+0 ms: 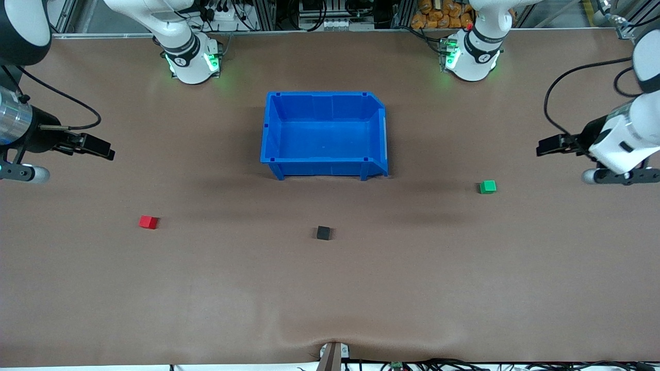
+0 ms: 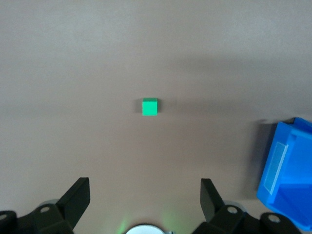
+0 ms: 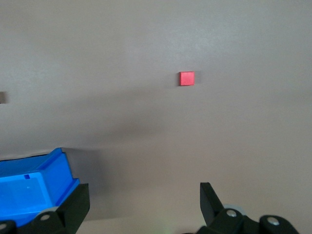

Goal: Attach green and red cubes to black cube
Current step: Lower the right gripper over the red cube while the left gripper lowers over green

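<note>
Between red cube point(image 1: 148, 222) and green cube point(image 1: 487, 187), black cube point(image 1: 323, 233)

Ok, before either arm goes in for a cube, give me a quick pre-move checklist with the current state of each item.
1. Left pincer open, holding nothing: ok.
2. Right pincer open, holding nothing: ok.
3. Green cube free on the table toward the left arm's end, in the left wrist view: ok.
4. Red cube free on the table toward the right arm's end, in the right wrist view: ok.
5. Black cube alone mid-table, nearer the front camera than the blue bin, touching nothing: ok.
6. Cubes attached: not ok, all three lie apart.
</note>
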Action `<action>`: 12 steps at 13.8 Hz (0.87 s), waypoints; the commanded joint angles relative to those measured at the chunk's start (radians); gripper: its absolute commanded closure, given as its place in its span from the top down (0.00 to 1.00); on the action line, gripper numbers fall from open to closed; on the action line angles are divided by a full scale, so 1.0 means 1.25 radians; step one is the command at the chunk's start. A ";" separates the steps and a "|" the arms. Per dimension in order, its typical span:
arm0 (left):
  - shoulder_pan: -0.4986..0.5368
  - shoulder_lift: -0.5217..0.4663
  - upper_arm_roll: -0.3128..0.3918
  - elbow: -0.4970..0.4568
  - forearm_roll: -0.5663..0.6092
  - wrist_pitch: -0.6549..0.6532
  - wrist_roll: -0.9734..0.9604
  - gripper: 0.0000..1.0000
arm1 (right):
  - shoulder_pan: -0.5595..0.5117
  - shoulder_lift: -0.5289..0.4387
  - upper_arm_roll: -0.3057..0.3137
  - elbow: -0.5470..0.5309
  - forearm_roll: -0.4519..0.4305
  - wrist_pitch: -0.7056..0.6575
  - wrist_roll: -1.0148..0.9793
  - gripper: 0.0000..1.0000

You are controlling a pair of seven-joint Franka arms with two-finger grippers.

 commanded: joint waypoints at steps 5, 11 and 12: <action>0.001 0.002 -0.004 -0.107 -0.010 0.101 -0.005 1.00 | -0.063 0.040 0.000 0.009 0.009 0.042 0.008 1.00; -0.001 0.054 -0.005 -0.114 -0.002 0.121 -0.004 1.00 | -0.051 0.090 0.003 0.010 0.029 0.063 0.007 1.00; -0.002 0.062 -0.005 -0.113 -0.002 0.121 -0.004 1.00 | -0.051 0.098 0.003 0.010 0.028 0.063 0.005 1.00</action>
